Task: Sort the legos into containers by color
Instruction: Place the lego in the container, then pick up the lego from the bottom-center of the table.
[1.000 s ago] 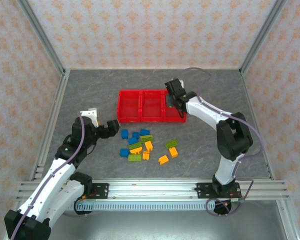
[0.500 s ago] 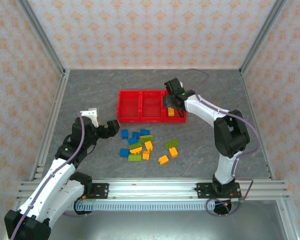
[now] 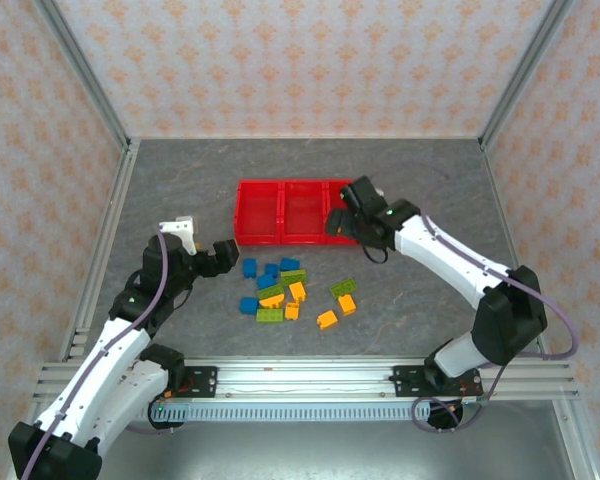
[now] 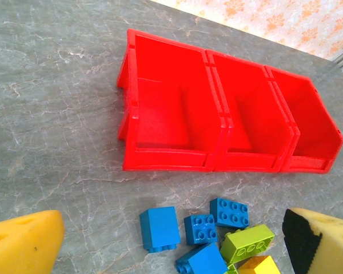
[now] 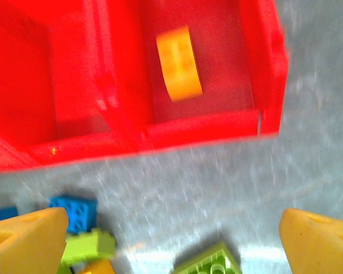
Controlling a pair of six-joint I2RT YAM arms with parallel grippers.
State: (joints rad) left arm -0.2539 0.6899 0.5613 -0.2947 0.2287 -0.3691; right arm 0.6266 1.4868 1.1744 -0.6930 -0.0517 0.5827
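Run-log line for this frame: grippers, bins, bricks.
left gripper: open, empty, beside pile | right gripper: open, empty, at right bin front | right bin: one orange brick inside | pile: unsorted on table

**A:** Quick one: what do your arms look like?

**B:** Your left arm (image 3: 108,348) and right arm (image 3: 450,258) have white shells with black joints (image 3: 508,318). Each stands on a black base (image 3: 176,374).

**A:** Any cables?

**B:** Thin purple cables (image 3: 146,296) trail along both arms. The one on the right hangs in a loose loop.

**A:** Anything on the wrists?

**B:** There's a white block (image 3: 180,228) on top of your left wrist.

**A:** And the fingers?

**B:** Your left fingers (image 4: 23,242) are yellow wedges, and one has a black inner face. Your right fingers (image 5: 319,240) are the same yellow, but they're blurred.
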